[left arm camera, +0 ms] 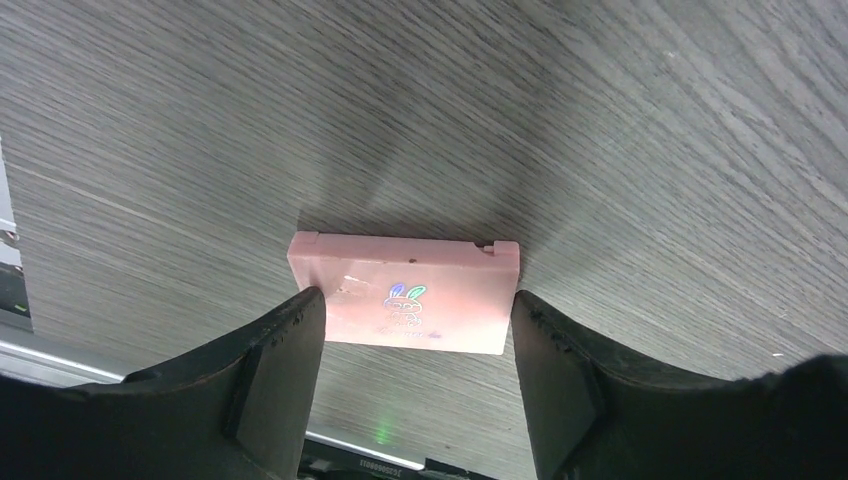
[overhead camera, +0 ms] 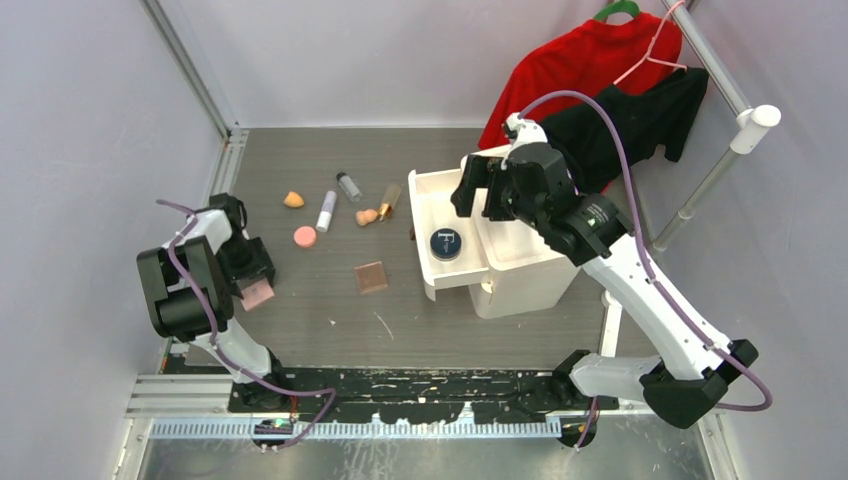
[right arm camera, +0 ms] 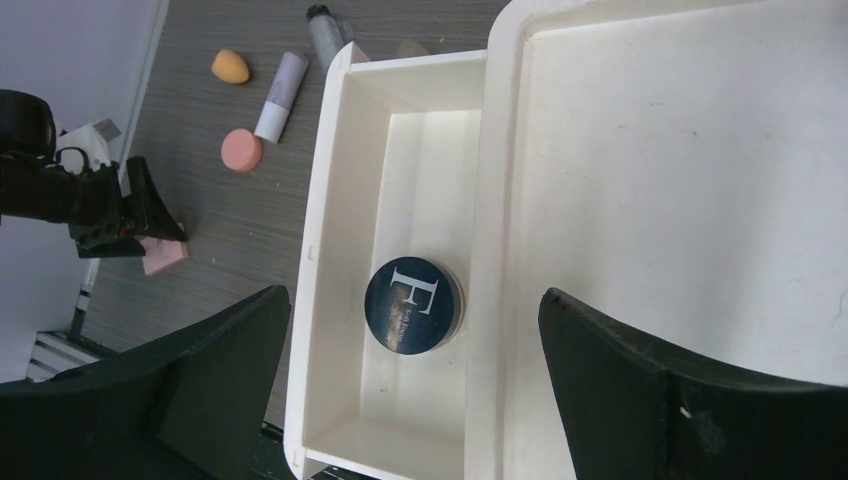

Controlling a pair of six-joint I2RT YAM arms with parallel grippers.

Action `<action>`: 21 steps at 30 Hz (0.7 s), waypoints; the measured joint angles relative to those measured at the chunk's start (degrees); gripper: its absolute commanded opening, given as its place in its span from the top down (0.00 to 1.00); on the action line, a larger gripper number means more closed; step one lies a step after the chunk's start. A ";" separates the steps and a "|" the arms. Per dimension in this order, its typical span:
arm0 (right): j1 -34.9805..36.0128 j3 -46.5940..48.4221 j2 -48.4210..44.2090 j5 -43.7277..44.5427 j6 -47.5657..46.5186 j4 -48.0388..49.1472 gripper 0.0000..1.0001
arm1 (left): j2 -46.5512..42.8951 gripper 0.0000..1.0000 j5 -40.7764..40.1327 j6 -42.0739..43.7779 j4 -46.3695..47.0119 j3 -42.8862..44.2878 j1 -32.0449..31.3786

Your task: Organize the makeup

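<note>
The makeup lies on the dark wood table (overhead camera: 330, 330): two orange sponges (overhead camera: 293, 200) (overhead camera: 367, 216), a pink round sponge (overhead camera: 305, 237), a white tube (overhead camera: 326, 211), a clear vial (overhead camera: 349, 186), a gold-brown bottle (overhead camera: 388, 202) and a square brown palette (overhead camera: 371, 277). The round navy compact (right arm camera: 413, 303) lies in the open white drawer (right arm camera: 335, 200). My left gripper (left arm camera: 415, 305) is open, its fingers on either side of a flat pink case (left arm camera: 400, 270) lying on the table. My right gripper (right arm camera: 415, 300) is open wide and empty above the drawer and compact.
The white drawer box (overhead camera: 525, 265) stands right of centre. Red (overhead camera: 570, 70) and black (overhead camera: 640, 120) clothes hang on a rack at the back right, with its pole (overhead camera: 710, 180) beside the box. A metal rail (overhead camera: 400, 425) runs along the near edge.
</note>
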 measured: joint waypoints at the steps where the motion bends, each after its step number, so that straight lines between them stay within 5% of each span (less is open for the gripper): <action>1: 0.00 0.00 -0.20 0.13 0.02 0.00 0.00 | 0.11 0.27 0.02 -0.02 -0.11 0.11 0.00; 14: 0.00 0.02 -1.79 1.44 0.17 -0.87 0.00 | 0.39 0.42 2.10 -0.15 -0.42 0.85 0.07; 21: 0.00 0.48 -2.12 3.85 0.00 -1.60 0.00 | -3.28 0.45 13.00 -1.40 2.10 0.00 -0.46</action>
